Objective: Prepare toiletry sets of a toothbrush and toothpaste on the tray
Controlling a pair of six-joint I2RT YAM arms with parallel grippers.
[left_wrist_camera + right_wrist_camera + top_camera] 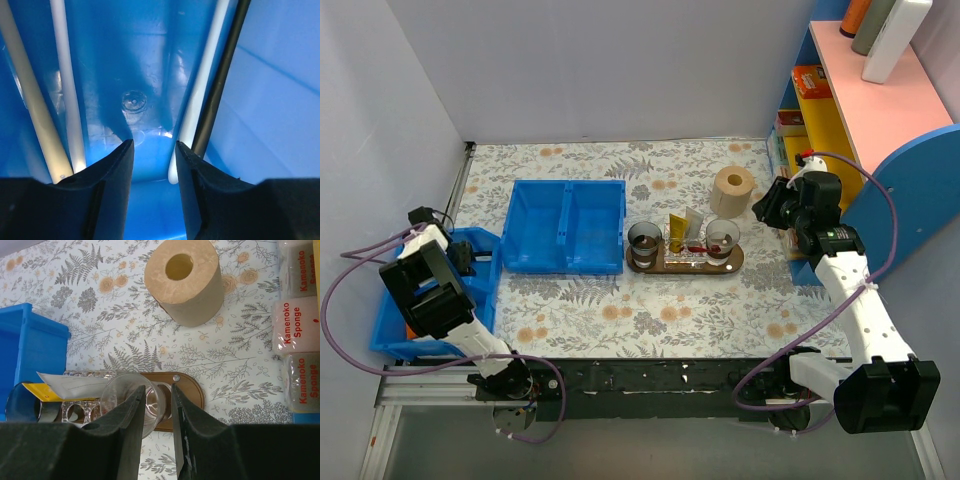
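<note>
The dark brown tray (735,262) (193,390) lies mid-table with a cup at each end, one at the left (643,241) and a clear one at the right (722,238) (122,390). The yellow toothpaste (676,231) (36,390) stands between them beside a pale sachet (75,382). My left gripper (470,262) (154,145) is down in the left blue bin (485,300), open and holding nothing. Several toothbrush handles lie around it: a white one (199,100) ends at the right finger, with a black one (220,85) beside it and two pale ones (65,85) to the left. My right gripper (767,208) (158,387) hangs slightly open beyond the tray's right end.
A larger blue two-compartment bin (565,225) sits left of the tray. A brown paper roll (732,190) (184,280) stands behind the tray's right end. Packaged sponges (297,327) and a blue and pink shelf unit (880,110) line the right side.
</note>
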